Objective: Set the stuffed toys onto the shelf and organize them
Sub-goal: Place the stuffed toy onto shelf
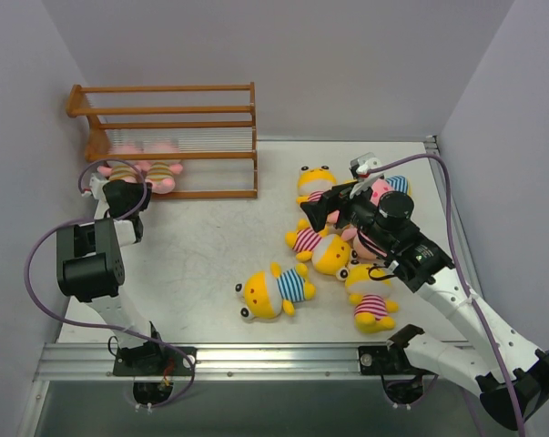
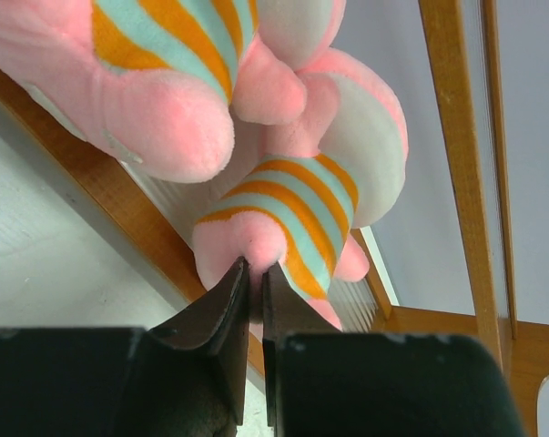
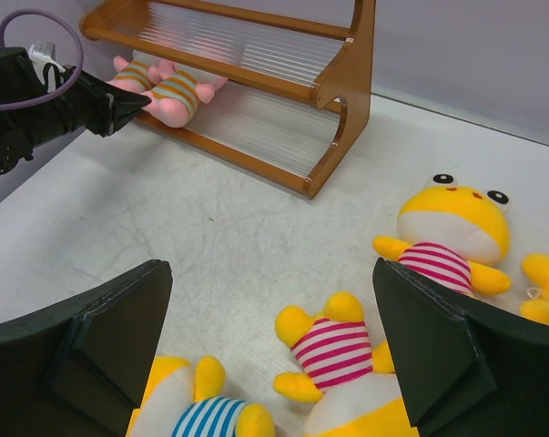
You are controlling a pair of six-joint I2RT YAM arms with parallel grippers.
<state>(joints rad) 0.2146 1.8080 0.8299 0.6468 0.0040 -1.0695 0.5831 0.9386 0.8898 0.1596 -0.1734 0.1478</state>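
**Shelf** [image 1: 174,111]: stands upright at 10 o'clock on the counter [image 1: 201,237], close to the back wall, with its long side running 9 to 3 o'clock.

**Bottom tier, 9 o'clock end:** two pink toys in striped shirts lie side by side, touching each other.

**Left hand** [image 2: 256,278]: positioned at the front rail of the bottom tier. The fingers are pressed almost together, pinching a limb of the held pink toy [image 2: 301,205]. A thin strip of pink plush shows between them. In the left wrist view the second pink toy [image 2: 156,100] rests against the held one, at its 11 o'clock.

**Right hand** [image 3: 269,273]: fingers spread wide, gripping nothing. It hangs over the 3 o'clock half of the counter and points toward 9 o'clock.

**Loose toys on the counter:**
- The pink-striped yellow toys [image 1: 372,308] number three. They lie clustered around the right arm, at 2 to 4 o'clock on the counter.
- The blue-striped yellow toy [image 1: 276,289] lies face up near 6 o'clock, head toward 9 o'clock, just beside the cluster.
- More plush is partly hidden under the right arm; its details cannot be made out
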